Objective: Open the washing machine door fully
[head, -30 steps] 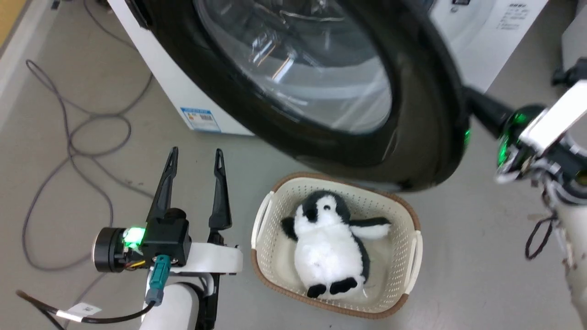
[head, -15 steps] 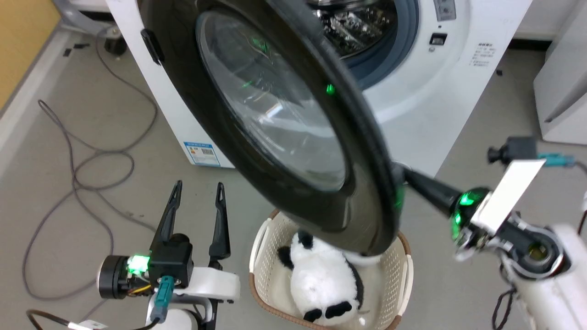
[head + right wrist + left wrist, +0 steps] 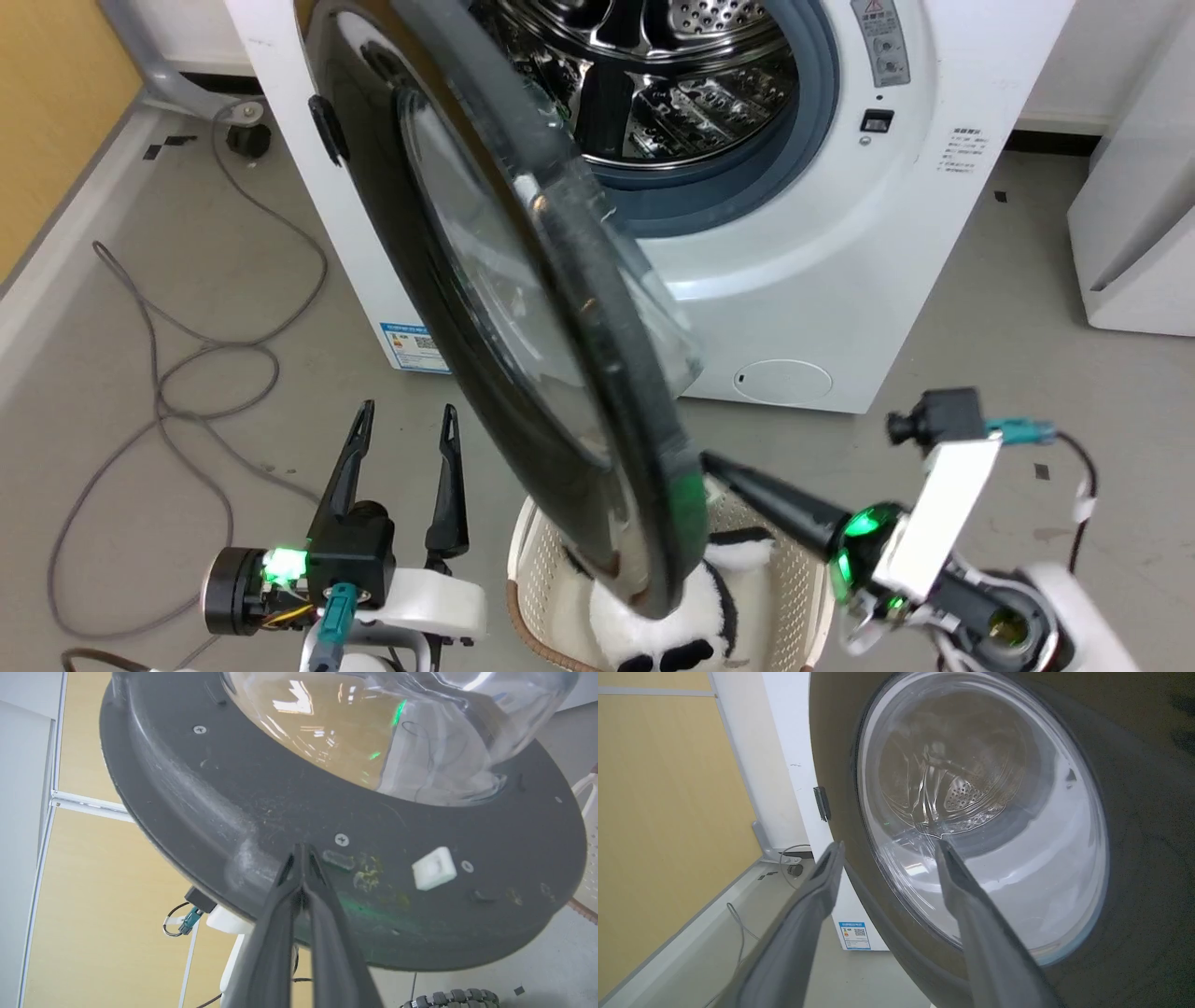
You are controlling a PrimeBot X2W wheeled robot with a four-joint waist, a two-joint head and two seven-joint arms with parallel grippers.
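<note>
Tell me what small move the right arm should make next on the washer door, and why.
Probably sweep the right gripper a little toward the robot's left. Its jaws are shut, with the tips against the inner face of the washing machine door near the rim. The door stands only about square to the front of the washing machine, so it is not fully open.

Closed tool (image 3: 301, 848) against door (image 3: 187, 788)
</note>
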